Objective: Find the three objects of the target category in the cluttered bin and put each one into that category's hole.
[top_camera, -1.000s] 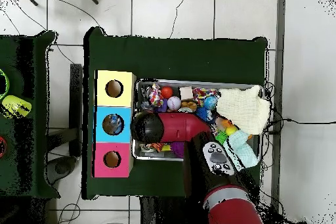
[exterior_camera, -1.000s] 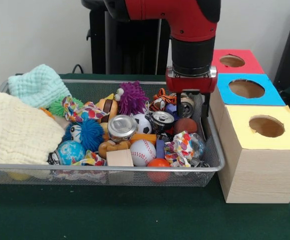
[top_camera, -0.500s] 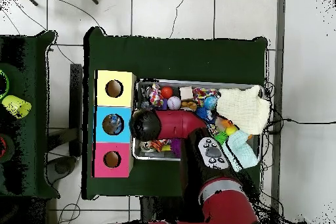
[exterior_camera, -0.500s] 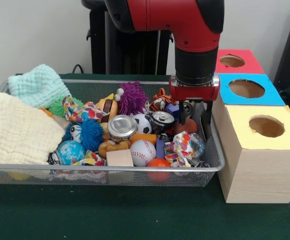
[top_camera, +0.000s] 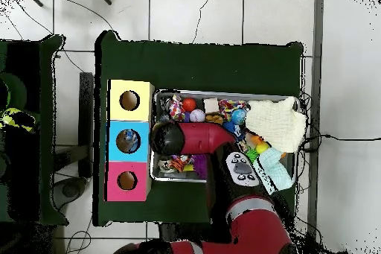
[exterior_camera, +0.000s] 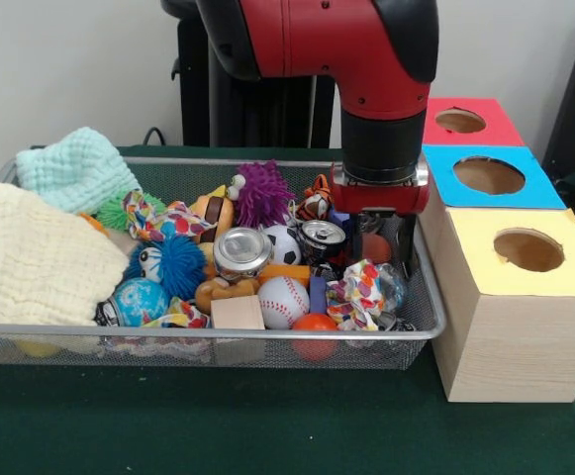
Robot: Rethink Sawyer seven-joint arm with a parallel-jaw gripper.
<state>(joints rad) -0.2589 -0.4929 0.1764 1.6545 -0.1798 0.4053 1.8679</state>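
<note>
I see a dark green table [exterior_camera: 267, 426] before a pale wall, standing on a white tiled floor [top_camera: 193, 13]. On it sits a wire mesh bin [exterior_camera: 218, 334] crowded with balls, cans and cloths. Beside the bin stands a wooden box [exterior_camera: 510, 327] with yellow, blue and red tops, each with a round hole. My gripper [exterior_camera: 383, 247] hangs low in the bin's box-side end, its dark fingers [exterior_camera: 406, 242] parted around a brown ball [exterior_camera: 374, 247], though I cannot tell whether they touch it.
</note>
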